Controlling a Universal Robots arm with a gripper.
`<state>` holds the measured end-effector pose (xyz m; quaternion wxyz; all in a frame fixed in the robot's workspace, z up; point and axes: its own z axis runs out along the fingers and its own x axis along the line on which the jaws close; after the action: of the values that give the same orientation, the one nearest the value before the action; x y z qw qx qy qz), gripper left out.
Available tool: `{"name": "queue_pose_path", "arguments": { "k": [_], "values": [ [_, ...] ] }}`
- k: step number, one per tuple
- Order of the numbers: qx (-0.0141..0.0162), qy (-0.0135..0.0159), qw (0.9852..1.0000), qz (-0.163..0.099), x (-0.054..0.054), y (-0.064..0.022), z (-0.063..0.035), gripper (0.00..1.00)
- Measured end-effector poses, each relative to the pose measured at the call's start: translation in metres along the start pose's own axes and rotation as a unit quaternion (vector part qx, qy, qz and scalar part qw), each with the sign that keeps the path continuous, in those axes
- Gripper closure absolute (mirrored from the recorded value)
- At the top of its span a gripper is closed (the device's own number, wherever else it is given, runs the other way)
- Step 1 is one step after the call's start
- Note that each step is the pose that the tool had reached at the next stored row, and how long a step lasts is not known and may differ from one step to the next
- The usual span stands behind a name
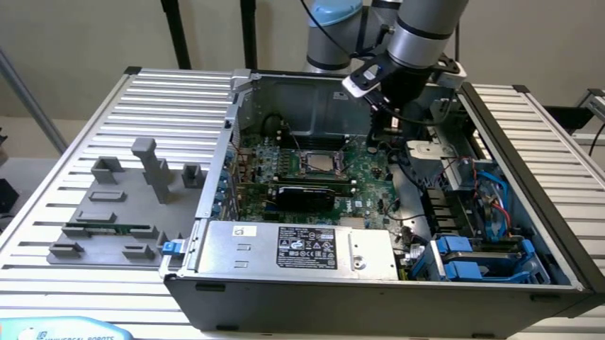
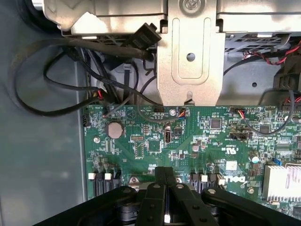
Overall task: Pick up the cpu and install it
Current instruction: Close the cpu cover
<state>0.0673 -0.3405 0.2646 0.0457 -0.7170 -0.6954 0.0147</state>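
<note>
My gripper [image 2: 165,173], fingers pressed together and empty, hangs over the green motherboard [image 2: 155,141] in the open computer case [image 1: 293,106]. The cpu [image 1: 319,164] sits in its socket [image 1: 296,164] nearby, with black cables [image 2: 103,48] crowding alongside.

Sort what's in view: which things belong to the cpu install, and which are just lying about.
Belongs to the job:
- gripper, shut, over the motherboard
- cpu, probably the silvery square seated on that board

Lying about:
- memory stick and grey fixture blocks, outside the case
- power supply
- black cables
</note>
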Motion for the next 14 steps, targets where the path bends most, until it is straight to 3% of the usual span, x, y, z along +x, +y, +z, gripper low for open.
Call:
{"name": "queue_pose_path", "arguments": {
  "k": [7, 14],
  "values": [
    [0.0021, 0.0038, 1.0000, -0.002, -0.0017, 0.0008, 0.0082, 0.89],
    [0.0131, 0.0090, 0.9999, -0.002, -0.0019, -0.0001, 0.0108, 0.89]
  ]
}}
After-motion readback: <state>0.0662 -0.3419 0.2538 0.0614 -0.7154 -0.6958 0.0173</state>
